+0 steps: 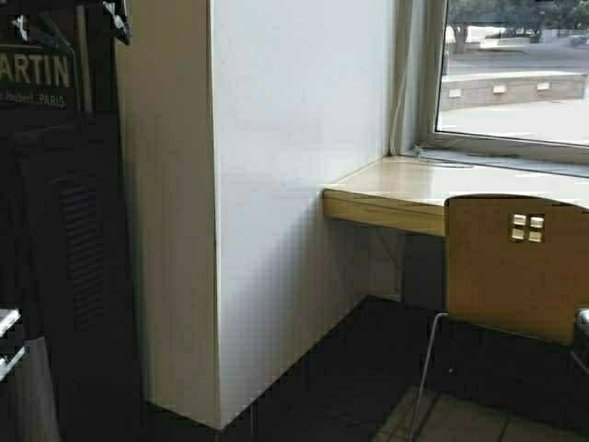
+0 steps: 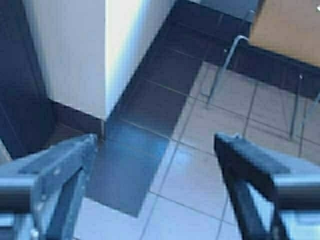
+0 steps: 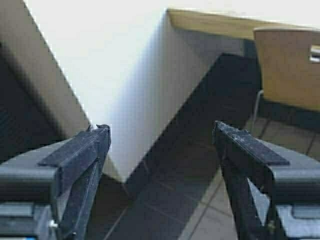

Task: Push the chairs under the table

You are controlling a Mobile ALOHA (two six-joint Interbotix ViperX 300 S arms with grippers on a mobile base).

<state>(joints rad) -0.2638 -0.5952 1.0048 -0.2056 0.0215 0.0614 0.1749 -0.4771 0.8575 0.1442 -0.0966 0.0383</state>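
Note:
One tan plywood chair [image 1: 515,267] with a cluster of square holes in its back and thin chrome legs stands at the right, its back just in front of the pale wood table [image 1: 396,189] under the window. The chair also shows in the left wrist view [image 2: 290,25] and the right wrist view [image 3: 287,65]. The table edge shows in the right wrist view [image 3: 210,22]. My left gripper [image 2: 155,145] is open and empty above the tiled floor. My right gripper [image 3: 162,135] is open and empty, facing the white wall corner. Neither gripper touches the chair.
A white wall block [image 1: 258,203] juts out left of the table, its corner near floor level in the left wrist view [image 2: 102,115]. A dark louvred cabinet [image 1: 64,249] stands at the far left. The floor [image 2: 200,175] has light and dark tiles.

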